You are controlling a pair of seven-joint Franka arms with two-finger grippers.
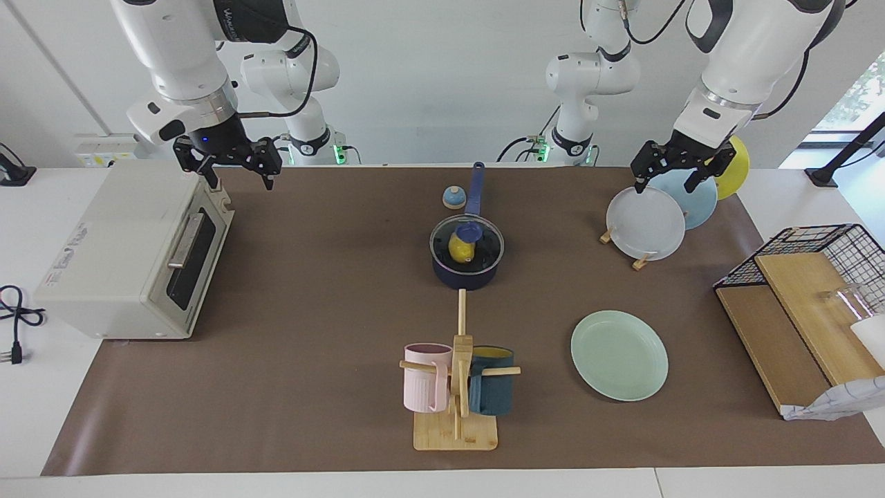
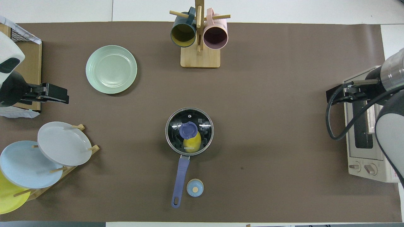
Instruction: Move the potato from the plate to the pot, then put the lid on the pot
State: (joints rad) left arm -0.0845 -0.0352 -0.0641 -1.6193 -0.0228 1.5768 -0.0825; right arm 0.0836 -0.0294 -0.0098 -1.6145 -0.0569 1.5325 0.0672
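The small yellow toy potato [image 2: 191, 144] lies in the navy-blue saucepan [image 2: 188, 148] under the clear glass lid [image 2: 189, 131], marked "KONKA". The left pincer [image 1: 674, 178] hangs spread open beside the white-grey plate [image 1: 645, 223]; the right pincer [image 1: 238, 176] hangs open over the toaster oven [image 1: 135, 252].

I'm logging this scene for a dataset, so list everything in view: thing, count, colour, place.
pot: 1, navy, mid-table, handle toward the robots
lid: 1, clear glass, blue knob, on the pot
potato: 1, yellow, inside the pot
plate: 1, mint green, bare, farther from the robots than the rack
bell-shaped knob: 1, blue and tan, beside the pot handle
racked plates: 3, white-grey, light blue, yellow, left arm's end
mug tree: 1, wooden, holding a pink mug and a teal mug
toaster oven: 1, white, right arm's end
wire basket: 1, black, left arm's end
left end effector: open, beside the racked plates
right end effector: open, over the toaster oven
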